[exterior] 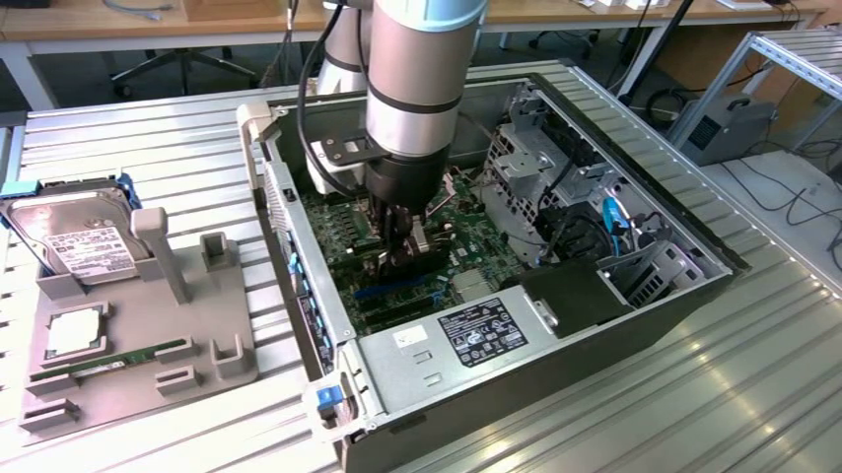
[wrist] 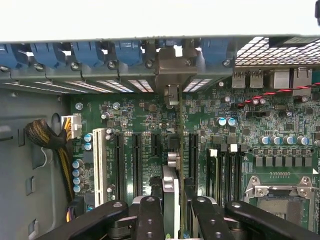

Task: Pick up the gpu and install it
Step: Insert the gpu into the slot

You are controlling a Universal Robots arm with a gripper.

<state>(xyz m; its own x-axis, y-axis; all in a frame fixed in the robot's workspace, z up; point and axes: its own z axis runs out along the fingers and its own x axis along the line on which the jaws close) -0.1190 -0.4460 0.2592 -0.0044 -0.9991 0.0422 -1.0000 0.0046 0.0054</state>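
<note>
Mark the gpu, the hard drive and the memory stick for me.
gpu (wrist: 172, 200), wrist view, top edge of the card.
hard drive (exterior: 73, 236), exterior view, white label.
memory stick (exterior: 112, 362), exterior view, middle of the green strip.

An open dark grey computer case (exterior: 658, 305) lies on its side on a ribbed aluminium table (exterior: 736, 394), exposing a green motherboard (wrist: 150, 115) with black expansion slots (wrist: 136, 162), one white slot (wrist: 98, 165) and a silver processor socket (wrist: 280, 195). A silver power supply with a black label (exterior: 455, 340) sits at the case's near end. Towards the exterior view's left, a grey moulded fixture tray (exterior: 145, 340) holds a boxy silver hard drive with white label (exterior: 79, 241) and a narrow green memory stick (exterior: 112, 363).
</note>
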